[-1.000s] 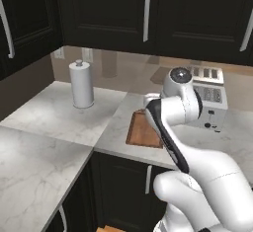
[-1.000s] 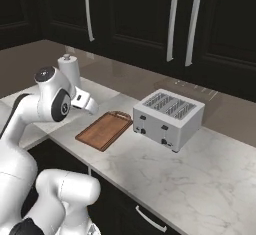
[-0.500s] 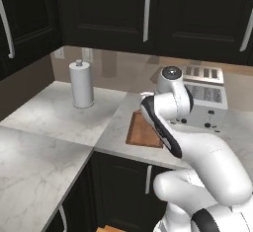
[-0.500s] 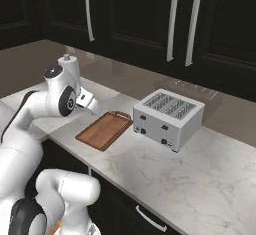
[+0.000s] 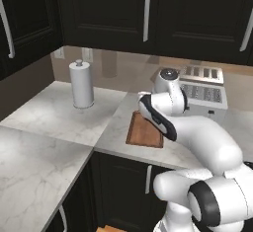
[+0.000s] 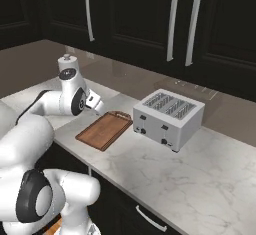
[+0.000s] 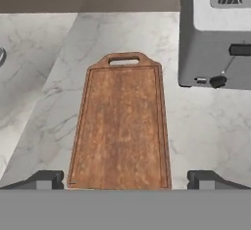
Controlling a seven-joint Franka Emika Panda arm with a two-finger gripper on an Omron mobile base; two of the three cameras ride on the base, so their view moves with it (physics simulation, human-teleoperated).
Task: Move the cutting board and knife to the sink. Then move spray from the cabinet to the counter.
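Black cabinets [image 6: 150, 24] with long silver handles hang over a marble counter [image 7: 54, 77] that wraps round a corner, so pretty standard dark kitchen setup.

Gripper [image 7: 125, 179] is wide open, nothing in it. In the hand view the two fingertips [image 7: 44, 179] sit at about 7 and 5 o'clock, either side of the board's near short end, which lies between them. Can't tell how high above it they are.

Board [image 7: 122, 128] lies flat on the counter, long way running from 6 to 12 in that view, loop handle at the 12 o'clock end. Nothing on top of it.

Toaster [image 7: 215, 38] stands just beside the board at roughly 2 o'clock in the hand view, not touching it, knob and lever facing the counter's front edge. In the right base view the toaster [image 6: 167, 119] is at 3 o'clock from the board [image 6: 104, 130].

Further out, a white towel roll [image 5: 81, 84] stands on the counter at about 10 o'clock from the board [image 5: 144, 130] in the left base view, well apart from it, near the back wall.
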